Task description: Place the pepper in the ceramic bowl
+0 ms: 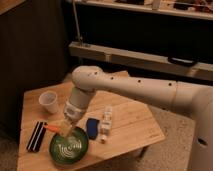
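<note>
Gripper point(66, 129) well above the table at lower left, over the far rim of the bowl point(68, 147); fingers' spread impossible to tell. Pepper point(52, 128), slim and orange-red, right at the fingertips above that rim. Green glazed bowl near the wooden table's point(130, 120) front edge. Striped black block point(36, 136) left, white cup point(48, 102) behind, blue block point(92, 126) right. Open tabletop further right.

The gripper point(66, 129) hides part of the pepper point(52, 128); its jaws are indistinct.
</note>
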{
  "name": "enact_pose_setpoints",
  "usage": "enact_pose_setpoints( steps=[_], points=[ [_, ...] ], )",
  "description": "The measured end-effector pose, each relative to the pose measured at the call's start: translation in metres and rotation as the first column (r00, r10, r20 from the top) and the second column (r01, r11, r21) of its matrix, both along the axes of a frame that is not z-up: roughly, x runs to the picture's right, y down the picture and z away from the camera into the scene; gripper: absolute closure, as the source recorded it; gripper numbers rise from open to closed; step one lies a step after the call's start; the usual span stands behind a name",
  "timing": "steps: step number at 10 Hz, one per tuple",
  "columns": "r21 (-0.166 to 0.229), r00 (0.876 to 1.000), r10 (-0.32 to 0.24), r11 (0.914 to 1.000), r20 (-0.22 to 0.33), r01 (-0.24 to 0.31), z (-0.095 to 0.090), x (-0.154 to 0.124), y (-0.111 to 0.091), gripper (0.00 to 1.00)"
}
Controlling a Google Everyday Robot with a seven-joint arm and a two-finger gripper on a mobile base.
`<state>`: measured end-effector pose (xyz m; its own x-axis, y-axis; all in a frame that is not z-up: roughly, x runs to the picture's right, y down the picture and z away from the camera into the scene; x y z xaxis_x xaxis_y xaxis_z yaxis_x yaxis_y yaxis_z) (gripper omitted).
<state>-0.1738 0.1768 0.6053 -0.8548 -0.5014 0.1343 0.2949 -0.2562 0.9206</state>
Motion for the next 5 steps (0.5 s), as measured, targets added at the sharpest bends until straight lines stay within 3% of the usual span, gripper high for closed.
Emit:
enact_pose_setpoints(
  steps=[3, 5],
  points=[
    [-0.01, 1.0, 0.008, 0.9999, 0.013, -0.008, 0.037, -0.008, 0.037, 0.89],
    [-0.02, 1.0, 0.004, 0.9998, 0.013, -0.003, 0.052, -0.01, 0.057, 0.89]
  ],
)
